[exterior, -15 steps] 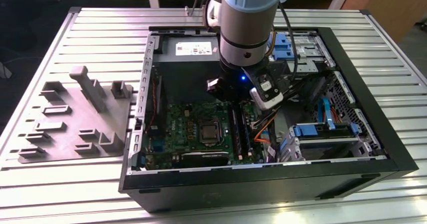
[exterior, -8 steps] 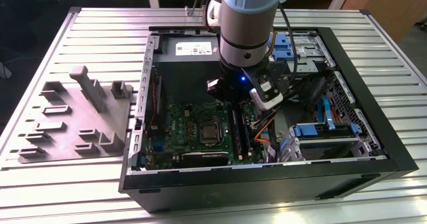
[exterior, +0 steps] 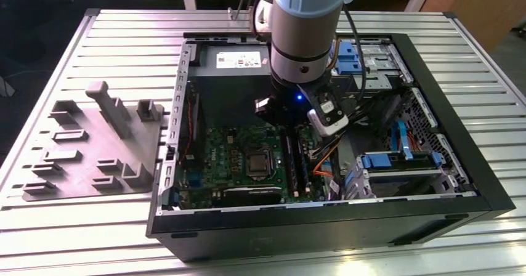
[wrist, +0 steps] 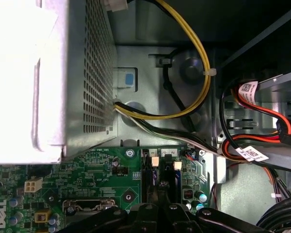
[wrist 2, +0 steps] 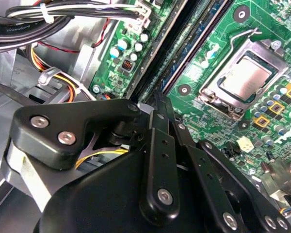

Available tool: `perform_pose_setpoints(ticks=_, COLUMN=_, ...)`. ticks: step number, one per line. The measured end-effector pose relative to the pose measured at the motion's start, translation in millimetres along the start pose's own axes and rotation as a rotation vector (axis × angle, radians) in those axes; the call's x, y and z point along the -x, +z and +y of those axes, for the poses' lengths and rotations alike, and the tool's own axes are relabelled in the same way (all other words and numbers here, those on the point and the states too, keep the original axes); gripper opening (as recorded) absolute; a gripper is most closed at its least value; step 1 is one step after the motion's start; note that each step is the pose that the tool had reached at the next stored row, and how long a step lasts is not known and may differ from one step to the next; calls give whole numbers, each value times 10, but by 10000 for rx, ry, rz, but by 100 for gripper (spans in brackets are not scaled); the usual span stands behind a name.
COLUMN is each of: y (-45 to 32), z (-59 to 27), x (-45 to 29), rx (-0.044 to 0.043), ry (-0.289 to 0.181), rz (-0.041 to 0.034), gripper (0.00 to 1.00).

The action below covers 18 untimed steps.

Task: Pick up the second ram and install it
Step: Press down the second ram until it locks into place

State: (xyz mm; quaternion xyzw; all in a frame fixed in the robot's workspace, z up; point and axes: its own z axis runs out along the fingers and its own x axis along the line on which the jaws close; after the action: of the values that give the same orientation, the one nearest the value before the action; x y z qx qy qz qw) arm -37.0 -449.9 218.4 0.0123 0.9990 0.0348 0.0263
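Claw (wrist 2: pixel 157 104) fingers look pinched together over the memory slots (wrist 2: pixel 184 53); whether the ram sits between them, I cannot tell.

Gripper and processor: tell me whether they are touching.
Apart. In the second wrist view the gripper sits by the memory slots, with bare green motherboard between it and the silver-topped processor.

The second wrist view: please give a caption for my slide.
End effector poised over the motherboard's memory slots, beside the processor.

Pale blue-grey arm (exterior: pixel 306 23); black pincer (wrist 2: pixel 157 104) links, silver screws.
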Motion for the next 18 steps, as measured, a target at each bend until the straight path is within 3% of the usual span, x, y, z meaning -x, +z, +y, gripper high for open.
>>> perform_pose_setpoints(ticks=13, y=17, z=-2, x=-1, rx=-3, ry=0, rz=-1, gripper=10)
perform_pose_setpoints(ticks=15, y=-15, z=3, x=1, rx=32, ry=2, rz=-9, gripper=10)
perform_pose_setpoints(ticks=18, y=-106, z=8, x=5, rx=19, ry=2, rz=-2, gripper=10)
